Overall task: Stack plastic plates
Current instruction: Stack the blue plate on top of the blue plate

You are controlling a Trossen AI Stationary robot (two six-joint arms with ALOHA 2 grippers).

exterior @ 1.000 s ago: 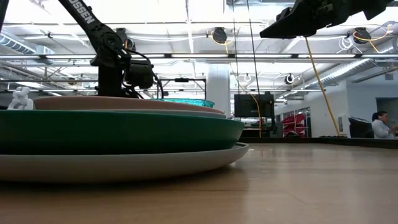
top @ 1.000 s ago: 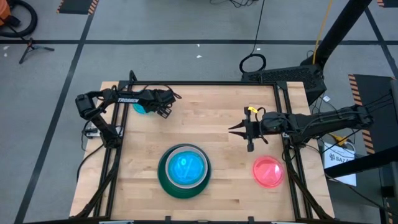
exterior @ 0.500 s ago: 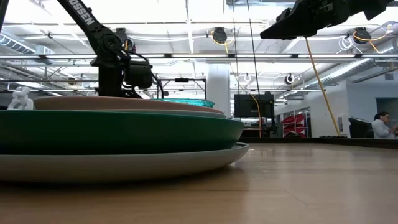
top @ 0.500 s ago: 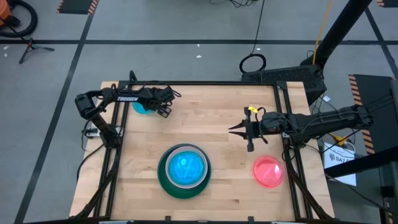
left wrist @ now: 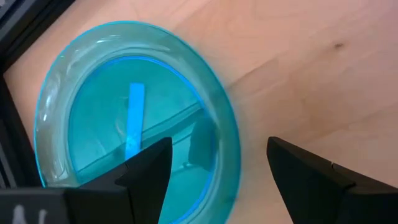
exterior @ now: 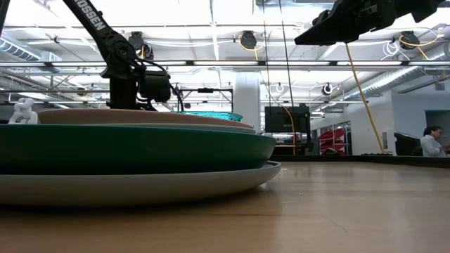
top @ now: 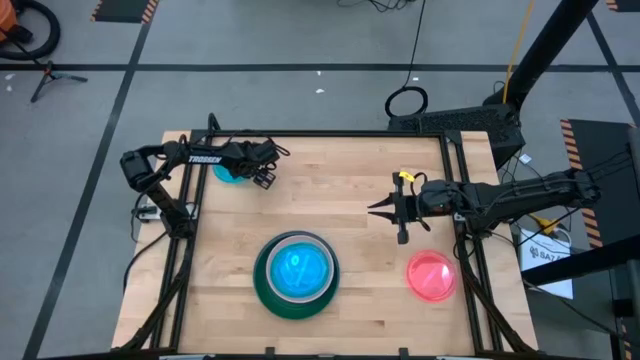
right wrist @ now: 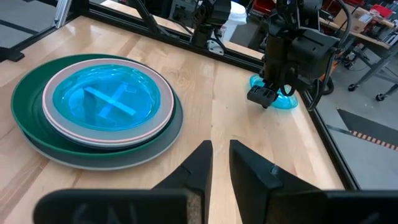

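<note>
A stack of plates (top: 296, 273) stands near the table's near edge: a large grey plate at the bottom, then a dark green one (exterior: 140, 147), medium plates, and a translucent cyan plate on top (right wrist: 102, 102). A second small cyan plate (left wrist: 124, 112) lies flat by the far left corner (top: 226, 173). My left gripper (left wrist: 219, 146) hovers open at that plate's right rim, one finger over its inside and one over the bare wood. A pink-red plate (top: 432, 277) lies near the right edge. My right gripper (top: 372, 209) is slightly open and hangs in the air right of centre.
A black metal frame (top: 320, 133) borders the table on all sides. Bare wood lies between the stack, the cyan plate and the pink-red plate. A person sits far off in the room behind the table (exterior: 429, 140).
My left gripper has sunk slightly, staying open over the small cyan plate. The plates have kept their places.
</note>
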